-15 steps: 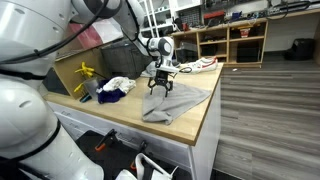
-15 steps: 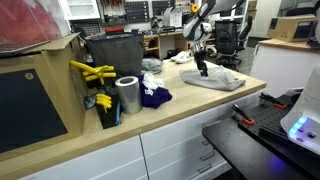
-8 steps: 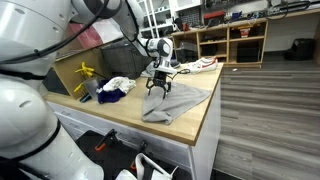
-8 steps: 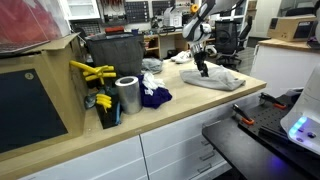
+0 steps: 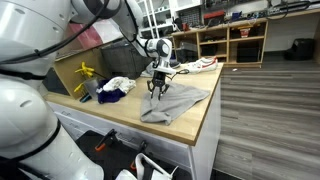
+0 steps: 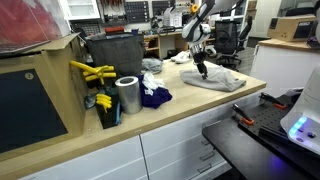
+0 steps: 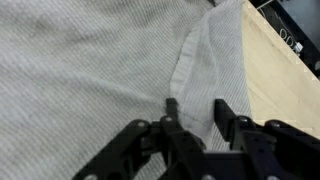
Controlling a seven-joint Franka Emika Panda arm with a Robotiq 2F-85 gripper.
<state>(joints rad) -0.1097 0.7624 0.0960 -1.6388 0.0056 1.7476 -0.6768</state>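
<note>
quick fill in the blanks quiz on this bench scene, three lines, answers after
The cloth under the claw is ____ in colour.
The countertop it lies on is made of ____.
The crumpled rag beside the metal cylinder is dark ____.
Missing words: grey; wood; blue

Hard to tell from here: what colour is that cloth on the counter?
Light grey cloth, finely ribbed; clearest in the wrist view.
</note>
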